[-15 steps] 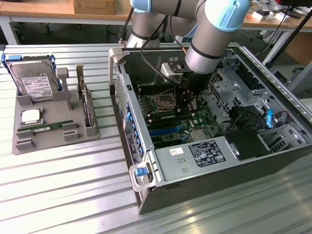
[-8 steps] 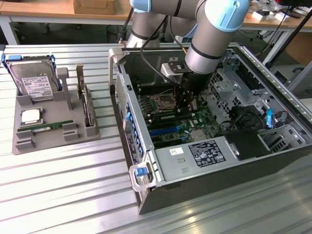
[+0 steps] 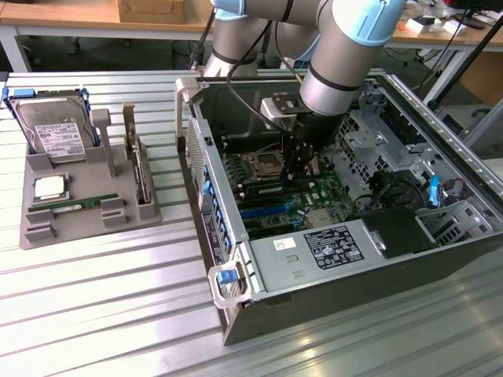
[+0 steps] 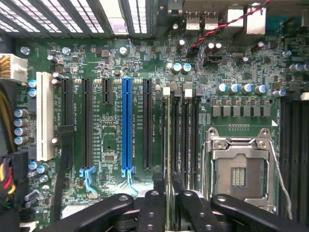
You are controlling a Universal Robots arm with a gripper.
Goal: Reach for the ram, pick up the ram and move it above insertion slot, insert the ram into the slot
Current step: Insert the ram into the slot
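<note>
Seemingly unreadable white lettering beside the slot (image 4: 167, 140), pincer (image 4: 167, 186) above.

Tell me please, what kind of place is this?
Probably a robotics lab or test bench for computer assembly. An open computer case lies on a ribbed metal table, a grey tray holds a hard drive, and the gripper reaches down to the motherboard.

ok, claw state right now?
Claw: straddling the ram on the motherboard; whether it grips or has let go cannot be told.
</note>
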